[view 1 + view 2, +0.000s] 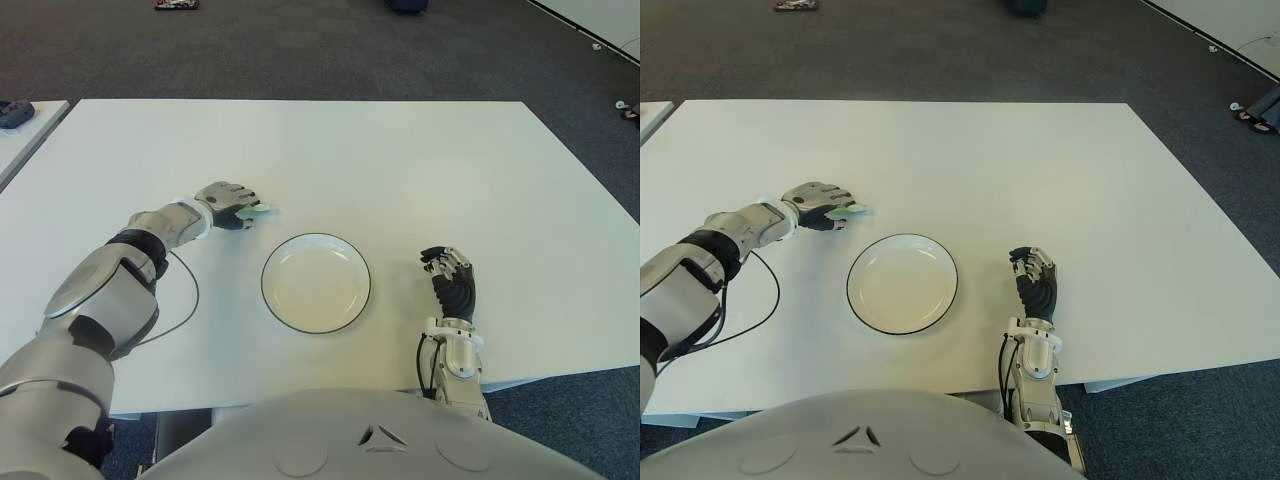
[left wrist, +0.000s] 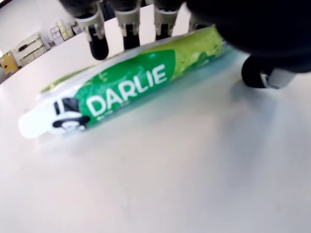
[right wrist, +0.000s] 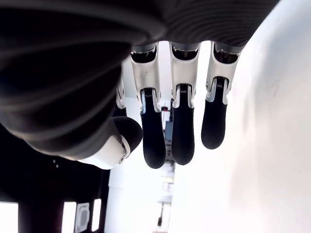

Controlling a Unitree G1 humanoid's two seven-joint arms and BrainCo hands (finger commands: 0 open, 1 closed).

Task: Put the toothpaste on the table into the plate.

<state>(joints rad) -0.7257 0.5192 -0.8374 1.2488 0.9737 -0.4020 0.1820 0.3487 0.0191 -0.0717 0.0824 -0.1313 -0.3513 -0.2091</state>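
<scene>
On the white rectangular surface (image 1: 400,160) before me, items stood as follows.

Item one: a green-and-white plastic toothpaste tube (image 2: 131,87), lettered "DARLIE", lay flat on the surface to my left of the plate and slightly farther from me, outside the rim. Its green end poked out from under my left hand toward the plate.

Item two: a round white plate with a thin dark rim (image 1: 362,285) sat near my edge of the surface, between my two hands, nothing in it.

Item three: my left hand (image 1: 226,205) was lowered over the tube, fingers (image 2: 97,36) curved down behind it and the thumb (image 2: 262,75) in front, near the surface. Whether they pressed the tube I could not tell; the tube lay on the surface, unlifted.

Item four: my right hand (image 1: 450,275) showed on the right of the plate, apart from it, fingers (image 3: 182,131) loosely bent and holding nothing.

Item five: a thin black cable (image 1: 190,290) looped over the surface beside my left forearm.
</scene>
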